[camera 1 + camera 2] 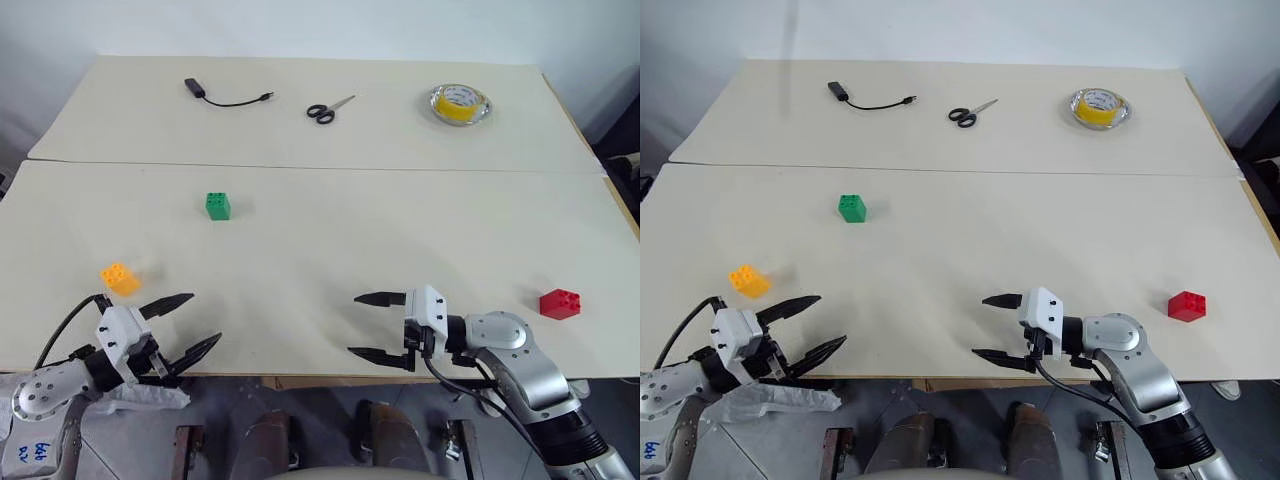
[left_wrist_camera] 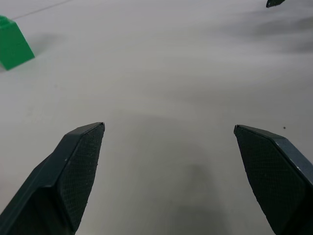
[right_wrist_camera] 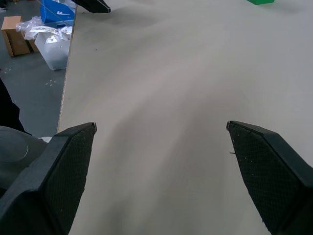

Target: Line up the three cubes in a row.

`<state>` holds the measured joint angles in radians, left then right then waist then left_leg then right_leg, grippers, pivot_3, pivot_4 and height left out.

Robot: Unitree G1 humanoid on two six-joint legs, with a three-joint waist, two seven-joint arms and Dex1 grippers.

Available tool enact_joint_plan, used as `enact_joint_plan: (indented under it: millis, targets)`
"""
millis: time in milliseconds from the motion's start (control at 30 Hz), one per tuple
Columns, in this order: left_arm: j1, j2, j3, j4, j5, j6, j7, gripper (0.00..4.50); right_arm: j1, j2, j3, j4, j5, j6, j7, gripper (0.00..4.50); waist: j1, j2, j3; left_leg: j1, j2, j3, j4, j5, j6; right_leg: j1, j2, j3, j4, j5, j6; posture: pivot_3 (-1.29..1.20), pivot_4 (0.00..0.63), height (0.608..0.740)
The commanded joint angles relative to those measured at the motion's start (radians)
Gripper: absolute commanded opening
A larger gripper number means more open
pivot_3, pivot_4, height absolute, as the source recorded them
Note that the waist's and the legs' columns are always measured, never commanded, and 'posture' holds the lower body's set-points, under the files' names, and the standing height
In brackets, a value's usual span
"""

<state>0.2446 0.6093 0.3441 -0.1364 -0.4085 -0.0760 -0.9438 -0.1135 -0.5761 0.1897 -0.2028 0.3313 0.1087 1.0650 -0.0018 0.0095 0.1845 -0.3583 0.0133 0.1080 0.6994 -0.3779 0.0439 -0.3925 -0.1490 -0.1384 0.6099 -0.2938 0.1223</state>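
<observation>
Small yellow-orange studded plastic cube (image 1: 120,278) lies just beyond left gripper (image 1: 185,323), off its outer side; left arm nearer. Both grippers gape empty, right gripper (image 1: 379,325) included.

Cubes (image 1: 218,206) glossy plastic; table (image 1: 320,240) matt, smooth; claw pads (image 2: 80,166) finely textured.

The green cube (image 2: 13,43) is cut off by the edge of the left wrist view, and in the right wrist view only a sliver of it meets the frame's border. A black fingertip (image 2: 275,3) of the right gripper (image 1: 379,325) is clipped at the corner of the left wrist view. The print on the yellow tape roll (image 1: 459,103) is too small to read.
</observation>
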Motion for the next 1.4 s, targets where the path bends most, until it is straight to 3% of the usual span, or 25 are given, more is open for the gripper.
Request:
enact_joint_plan:
  millis: [33, 267, 400, 433, 533, 633, 733, 933, 1100, 1233, 1400]
  targets:
    - [-0.007, 0.006, -0.012, -0.015, -0.007, 0.023, 0.01, 4.5, 0.019, -0.015, -0.042, -0.053, 0.023, -0.005, -0.008, 4.48, 0.0, 0.0, 0.0, 0.0, 0.0, 0.0, 0.0, 0.0, 0.0, 0.0, 0.0, 0.0, 0.0, 0.0, 0.0, 0.0, 0.15, 0.74]
    - [-0.055, 0.021, -0.075, -0.137, -0.123, 0.204, -0.018, 4.5, 0.094, -0.034, -0.201, -0.19, 0.149, 0.041, -0.055, 4.48, 0.001, 0.0, 0.0, 0.0, 0.0, 0.0, 0.0, 0.0, 0.0, 0.0, 0.0, 0.001, 0.0, 0.0, 0.0, 0.0, 0.15, 0.74]
    - [-0.168, -0.026, -0.275, -0.195, -0.069, 0.213, -0.05, 4.5, 0.235, -0.094, -0.492, -0.371, 0.323, 0.163, -0.155, 4.48, 0.027, 0.003, 0.001, -0.001, -0.002, -0.001, 0.0, 0.0, 0.001, 0.0, -0.001, 0.002, 0.0, 0.0, 0.001, 0.0, 0.15, 0.74]
    - [-0.183, -0.03, -0.301, -0.192, -0.054, 0.204, -0.057, 4.5, 0.269, -0.102, -0.532, -0.391, 0.328, 0.168, -0.164, 4.48, 0.028, 0.002, 0.0, -0.001, -0.002, -0.001, 0.0, -0.001, 0.001, 0.001, -0.001, 0.002, 0.0, 0.001, 0.001, 0.0, 0.15, 0.74]
    - [-0.292, -0.076, -0.434, -0.159, -0.003, 0.181, -0.089, 4.5, 0.477, -0.08, -0.808, -0.399, 0.322, 0.146, -0.178, 4.48, 0.04, 0.0, -0.001, -0.001, -0.001, -0.001, -0.001, -0.001, 0.0, 0.001, 0.002, 0.002, -0.002, 0.001, 0.001, 0.0, 0.15, 0.74]
    - [-0.39, -0.117, -0.507, -0.098, 0.014, 0.167, -0.128, 4.5, 0.622, 0.017, -1.054, -0.355, 0.347, 0.081, -0.226, 4.48, 0.046, -0.001, -0.001, 0.0, -0.002, 0.003, -0.001, -0.001, 0.001, 0.0, 0.003, -0.002, -0.002, 0.001, 0.001, 0.0, 0.15, 0.74]
    - [-0.454, -0.145, -0.538, -0.048, 0.006, 0.16, -0.163, 4.5, 0.717, 0.11, -1.193, -0.28, 0.343, 0.001, -0.232, 4.48, 0.039, 0.0, -0.001, 0.003, -0.001, 0.008, -0.001, -0.002, 0.001, 0.0, 0.004, 0.002, -0.002, 0.001, 0.003, 0.0, 0.15, 0.74]
    - [-0.533, -0.17, -0.544, 0.051, 0.0, 0.148, -0.212, 4.5, 0.822, 0.214, -1.233, -0.116, 0.305, -0.105, -0.223, 4.48, 0.016, 0.001, -0.002, 0.006, 0.0, 0.011, -0.004, -0.002, 0.002, 0.0, 0.004, 0.006, -0.002, 0.001, 0.002, 0.0, 0.15, 0.74]
    - [-0.562, -0.174, -0.545, 0.094, 0.011, 0.138, -0.23, 4.5, 0.808, 0.187, -1.194, -0.089, 0.287, -0.102, -0.255, 4.48, 0.002, 0.004, -0.004, 0.006, 0.0, 0.01, -0.004, -0.002, 0.002, 0.0, 0.002, 0.01, -0.001, 0.001, 0.002, 0.0, 0.15, 0.74]
    - [-0.574, -0.168, -0.515, 0.105, 0.0, 0.149, -0.215, 4.5, 0.857, -0.011, -1.204, -0.281, 0.473, 0.289, -0.386, 4.48, -0.001, 0.009, -0.004, 0.006, 0.0, 0.011, -0.003, -0.003, 0.003, -0.001, 0.0, 0.015, -0.001, 0.001, 0.002, 0.0, 0.15, 0.74]
    - [-0.548, -0.171, -0.504, 0.093, 0.004, 0.139, -0.203, 4.5, 0.792, -0.251, -1.229, -0.297, 0.617, 0.647, -0.562, 4.48, 0.007, 0.007, -0.004, 0.006, 0.002, 0.009, -0.002, -0.003, 0.003, 0.0, -0.002, 0.015, -0.005, 0.001, 0.001, 0.0, 0.15, 0.74]
